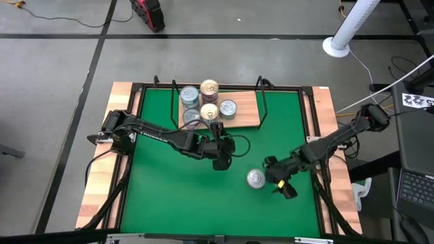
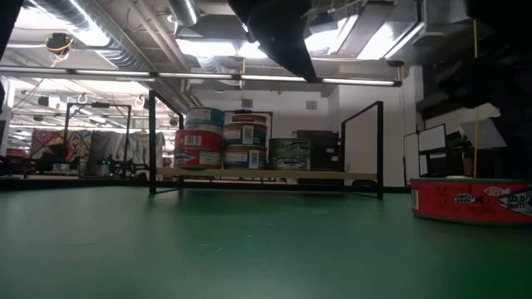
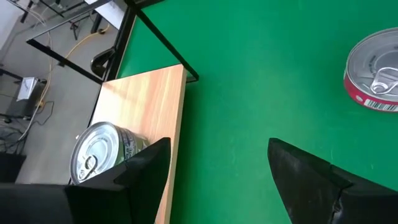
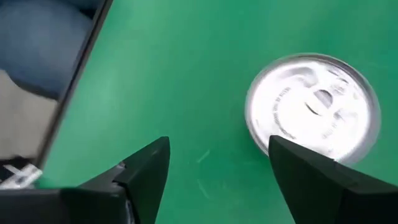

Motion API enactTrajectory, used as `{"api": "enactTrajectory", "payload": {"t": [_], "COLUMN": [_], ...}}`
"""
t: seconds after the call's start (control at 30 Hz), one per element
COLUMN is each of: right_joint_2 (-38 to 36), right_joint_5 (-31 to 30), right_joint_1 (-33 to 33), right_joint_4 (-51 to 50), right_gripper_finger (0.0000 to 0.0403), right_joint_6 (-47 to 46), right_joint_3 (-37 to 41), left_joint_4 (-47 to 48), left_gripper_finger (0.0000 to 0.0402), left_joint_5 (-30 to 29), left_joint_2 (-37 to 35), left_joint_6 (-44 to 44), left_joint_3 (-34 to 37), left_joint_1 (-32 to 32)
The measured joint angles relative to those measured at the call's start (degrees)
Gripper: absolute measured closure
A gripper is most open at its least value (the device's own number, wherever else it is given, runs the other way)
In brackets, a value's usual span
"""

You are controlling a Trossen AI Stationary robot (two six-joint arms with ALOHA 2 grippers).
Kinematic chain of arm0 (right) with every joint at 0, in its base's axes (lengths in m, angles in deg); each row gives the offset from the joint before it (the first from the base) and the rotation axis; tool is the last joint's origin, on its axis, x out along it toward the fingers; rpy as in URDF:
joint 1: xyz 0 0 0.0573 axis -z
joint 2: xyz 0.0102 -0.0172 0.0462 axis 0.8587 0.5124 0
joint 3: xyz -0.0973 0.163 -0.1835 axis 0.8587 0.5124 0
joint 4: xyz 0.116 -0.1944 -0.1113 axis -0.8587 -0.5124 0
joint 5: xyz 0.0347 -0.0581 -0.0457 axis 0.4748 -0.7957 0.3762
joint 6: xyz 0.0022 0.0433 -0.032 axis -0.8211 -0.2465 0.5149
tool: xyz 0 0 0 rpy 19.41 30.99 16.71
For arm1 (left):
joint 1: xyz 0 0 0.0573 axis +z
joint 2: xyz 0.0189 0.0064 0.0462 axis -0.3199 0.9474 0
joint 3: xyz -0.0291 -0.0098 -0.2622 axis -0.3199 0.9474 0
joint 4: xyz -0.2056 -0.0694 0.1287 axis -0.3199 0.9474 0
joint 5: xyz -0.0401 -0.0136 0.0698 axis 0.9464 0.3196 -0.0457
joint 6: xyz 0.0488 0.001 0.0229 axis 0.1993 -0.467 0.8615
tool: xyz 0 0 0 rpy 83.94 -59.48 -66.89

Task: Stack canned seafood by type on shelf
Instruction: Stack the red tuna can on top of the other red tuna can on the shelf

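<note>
The shelf [image 1: 245, 115] is a light-brown board in a black wire frame at the green mat's far side. Several tins [image 1: 209, 102] stand on its left half, some stacked, as the low view [image 2: 224, 141] shows. One red-labelled tin with a silver lid [image 1: 255, 178] stands alone on the mat, and also shows in the low view [image 2: 472, 201]. My left gripper [image 1: 222, 161] hangs open over the mat just in front of the shelf. My right gripper [image 1: 277, 177] is open just right of the lone tin [image 4: 314, 106], not touching it.
The left wrist view looks past open fingers [image 3: 217, 155] at the shelf's bare right end [image 3: 149, 106], one tin on the board [image 3: 99, 152] and the lone tin [image 3: 376, 68]. Pale wooden planks [image 1: 102, 169] and black rails edge the mat. Cables lie by the right edge.
</note>
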Motion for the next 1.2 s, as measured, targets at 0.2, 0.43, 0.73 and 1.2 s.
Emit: {"api": "enactTrajectory", "payload": {"t": [0.2,0.43,0.73,1.2], "right_joint_2": [3.95,8.76,12.82,13.26], "right_joint_5": [-8.2,-14.96,-16.0,-32.21], "right_joint_1": [-5.43,-7.19,-7.22,-7.06], "right_joint_4": [1.71,1.45,1.9,1.5], "right_gripper_finger": [0.013,0.013,0.013,0.0146], "right_joint_6": [3.45,4.53,10.76,13.8], "right_joint_3": [-0.02,-0.02,-0.15,0.04], "left_joint_4": [-0.02,0.02,0.0,0.0], "left_gripper_finger": [0.0137,0.0137,0.0137,0.0137], "left_joint_5": [0.0,0.0,0.0,-0.02], "left_joint_2": [0.0,0.0,0.0,0.0], "left_joint_6": [0.0,-0.13,-0.22,-0.22], "left_joint_3": [0.0,0.0,0.02,0.02], "left_joint_1": [0.0,0.0,0.0,0.01]}}
